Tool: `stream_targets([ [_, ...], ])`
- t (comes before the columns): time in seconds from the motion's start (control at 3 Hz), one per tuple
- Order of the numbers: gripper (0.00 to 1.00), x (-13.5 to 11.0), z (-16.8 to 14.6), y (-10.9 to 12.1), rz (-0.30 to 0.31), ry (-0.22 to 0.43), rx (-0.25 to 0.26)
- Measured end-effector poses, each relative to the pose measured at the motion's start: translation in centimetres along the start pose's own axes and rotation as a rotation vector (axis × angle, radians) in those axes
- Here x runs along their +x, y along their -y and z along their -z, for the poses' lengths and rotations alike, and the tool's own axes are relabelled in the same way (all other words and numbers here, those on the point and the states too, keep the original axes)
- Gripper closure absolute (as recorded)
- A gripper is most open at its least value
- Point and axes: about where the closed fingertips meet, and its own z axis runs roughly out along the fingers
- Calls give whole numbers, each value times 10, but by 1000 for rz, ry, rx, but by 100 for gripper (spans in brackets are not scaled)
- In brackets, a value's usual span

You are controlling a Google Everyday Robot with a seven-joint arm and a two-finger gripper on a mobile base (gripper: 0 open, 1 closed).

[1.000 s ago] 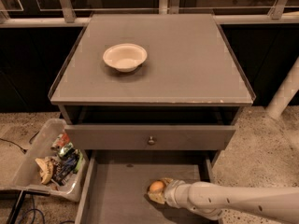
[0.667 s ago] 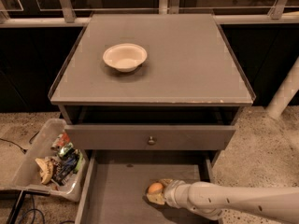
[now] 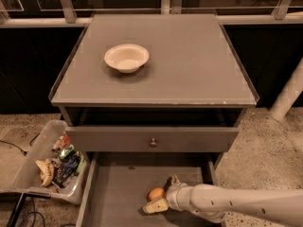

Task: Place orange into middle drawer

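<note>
- Down at 6 o'clock of the view, your gripper (image 3: 161, 196) sits inside the open middle drawer (image 3: 118, 193), with the arm reaching in from 4 o'clock.
- Its fingers (image 3: 155, 205) are open around the orange (image 3: 156, 193), one at its 6 o'clock and one at its 2 o'clock. The fruit is released, resting on the drawer floor.
- By that, you likely have the release behind you.
- The bowl (image 3: 126, 57) stands well apart at 11 o'clock on the top surface (image 3: 199, 65), out of your way.
</note>
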Motion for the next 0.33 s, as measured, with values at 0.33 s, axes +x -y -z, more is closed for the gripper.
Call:
stream_targets([
  [0.33, 0, 0, 0, 0, 0, 0, 0],
])
